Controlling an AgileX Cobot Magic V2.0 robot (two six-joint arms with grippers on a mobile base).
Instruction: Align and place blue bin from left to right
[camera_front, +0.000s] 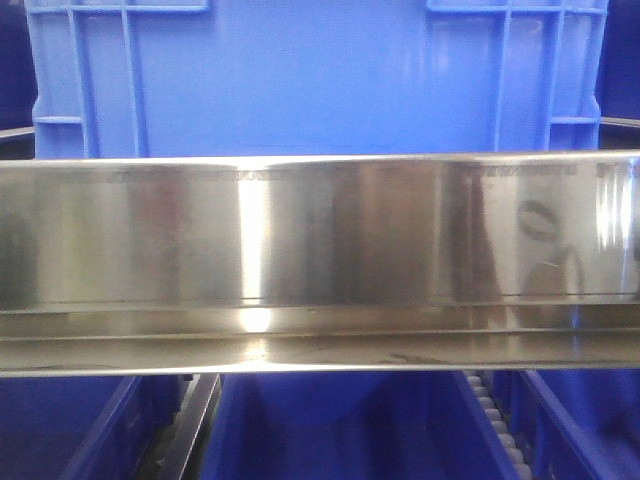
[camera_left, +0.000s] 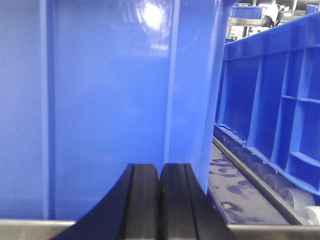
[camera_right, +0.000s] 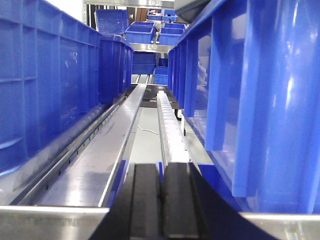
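Blue bin behind the steel rail
Our left claw, clenched on nothing, faces the bin's smooth wall. Our right claw, also clenched empty, points along a roller track. We judge the bin stiff, bulky and slick-sided, so it is best pushed flat or caught at its ribbed corners.

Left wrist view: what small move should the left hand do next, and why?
Probably a slow, short push of the left hand straight into the blue bin wall. The hand is shut, holding nothing, and the flat wall fills the view right ahead of it. Whether they touch cannot be told, so go gently.
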